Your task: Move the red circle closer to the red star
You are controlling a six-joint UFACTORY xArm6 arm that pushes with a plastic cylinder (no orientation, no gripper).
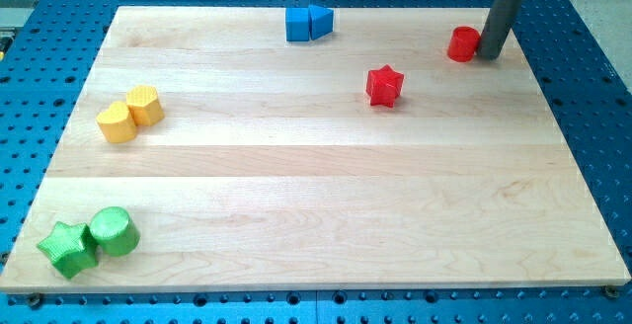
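Note:
The red circle (461,43) sits near the view's top right of the wooden board. The red star (384,86) lies below and to the left of it, a short gap apart. My tip (490,55) stands on the board right beside the red circle, on its right side, touching or almost touching it.
A blue cube (298,24) and a blue triangular block (320,21) touch each other at the top centre. Two yellow blocks (130,114) lie together at the left. A green star (67,248) and a green cylinder (114,231) lie at the bottom left. The board's right edge (568,136) is near my tip.

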